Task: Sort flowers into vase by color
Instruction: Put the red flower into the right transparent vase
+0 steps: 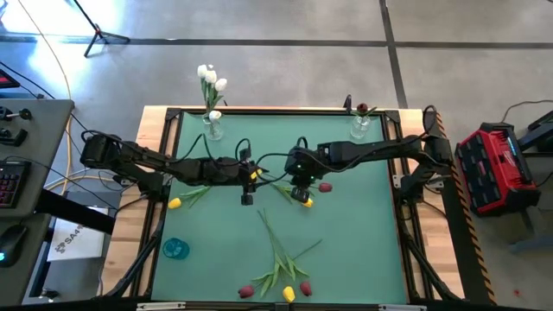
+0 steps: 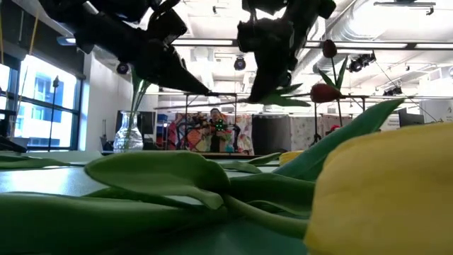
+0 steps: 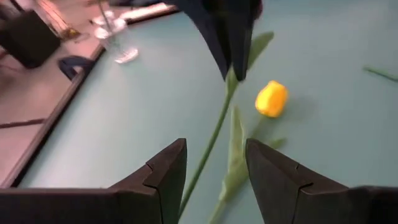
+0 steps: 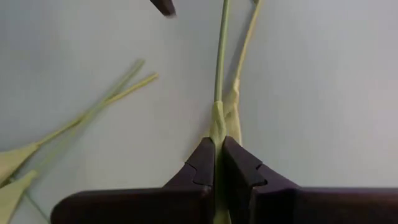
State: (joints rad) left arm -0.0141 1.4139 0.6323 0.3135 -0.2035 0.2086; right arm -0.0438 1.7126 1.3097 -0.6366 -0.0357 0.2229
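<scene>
Stems met at the middle of the green counter [image 1: 346,242], where both arms had reached in from either side. The right gripper [image 4: 218,163] had its jaws pressed together on a thin green stem [image 4: 221,68], pinching it just where a narrow leaf joined it; that low pinch probably gave a steadier hold than the bare stalk would. In the high view this gripper [image 1: 301,186] sat over a yellow tulip [image 1: 306,201], with a dark red tulip [image 1: 325,187] just beside it.

The left gripper [image 3: 214,177] had its jaws spread, the stem passing between them without touching either finger. Its camera looked along the stem toward a yellow head [image 3: 272,99] lying on the counter, with the other arm's dark finger above it. My reading is that the stem was being passed across, one gripper holding while the other stood clear.

At the far edge stood a glass vase holding white tulips [image 1: 210,79] on the left and another vase with a dark red tulip [image 1: 362,110] on the right, so the sorting was partly done. A small blue vase [image 1: 175,249] lay near the left edge. Another yellow tulip [image 1: 175,203] lay under the left arm, and a loose bunch [image 1: 281,268] of red and yellow ones waited near the front edge.
</scene>
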